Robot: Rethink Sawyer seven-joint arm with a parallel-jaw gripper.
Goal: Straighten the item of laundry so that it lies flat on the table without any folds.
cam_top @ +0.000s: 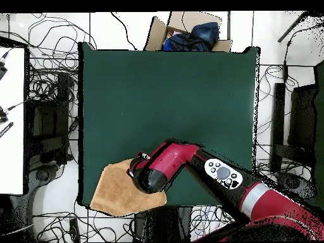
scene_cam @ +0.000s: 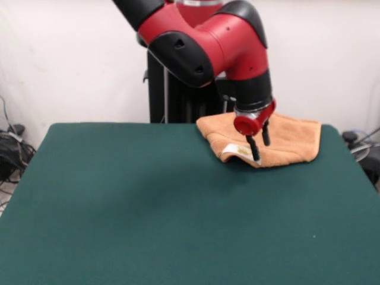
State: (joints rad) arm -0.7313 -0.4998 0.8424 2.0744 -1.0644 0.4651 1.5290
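Observation:
The orange-tan towel [scene_cam: 291, 139] lies bunched and folded at the table's far right corner in the front view, by the pedestal. Its small white tag [scene_cam: 236, 149] shows on a turned-up front edge. In the overhead view the towel [cam_top: 120, 190] sits at the bottom left corner of the green table [cam_top: 164, 95] and hangs slightly past the edge. My gripper [scene_cam: 261, 151] points down onto the towel's front part, its two black fingers apart, one finger [scene_cam: 254, 148] right beside the tag. In the overhead view the arm's wrist [cam_top: 152, 174] hides the gripper.
The black pedestal [scene_cam: 172, 95] stands just behind the towel. A cardboard box with dark blue cloth [cam_top: 190, 31] sits beyond the table's near edge. Cables lie on the floor around the table [cam_top: 50, 69].

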